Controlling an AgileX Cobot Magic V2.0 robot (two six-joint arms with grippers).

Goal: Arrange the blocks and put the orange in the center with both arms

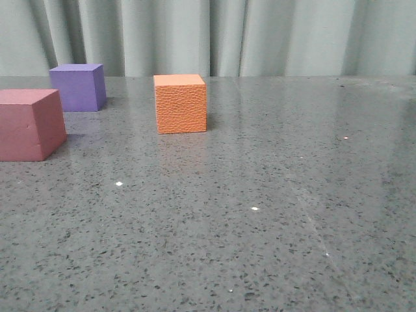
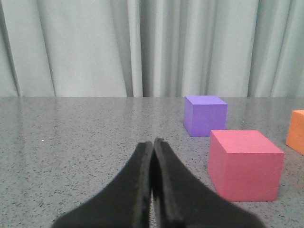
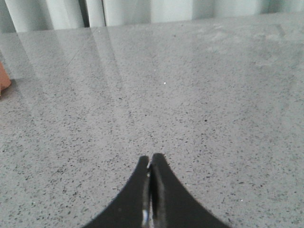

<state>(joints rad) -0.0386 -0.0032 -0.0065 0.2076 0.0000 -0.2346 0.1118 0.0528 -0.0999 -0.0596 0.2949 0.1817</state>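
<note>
In the front view the orange cube point(image 1: 180, 104) with a pebbled face stands near the middle back of the table. The purple cube point(image 1: 78, 86) stands at the back left. The pink-red cube point(image 1: 29, 124) stands at the left edge, nearer than the purple one. Neither gripper shows in the front view. My left gripper point(image 2: 153, 142) is shut and empty; the pink-red cube point(image 2: 244, 164) and the purple cube point(image 2: 205, 115) lie ahead of it to one side, and a sliver of the orange cube point(image 2: 297, 130) shows at the frame edge. My right gripper point(image 3: 150, 157) is shut and empty over bare table; the orange cube's edge point(image 3: 4, 78) shows far off.
The grey speckled table point(image 1: 260, 214) runs back to a pale pleated curtain point(image 1: 260, 32) along its far edge.
</note>
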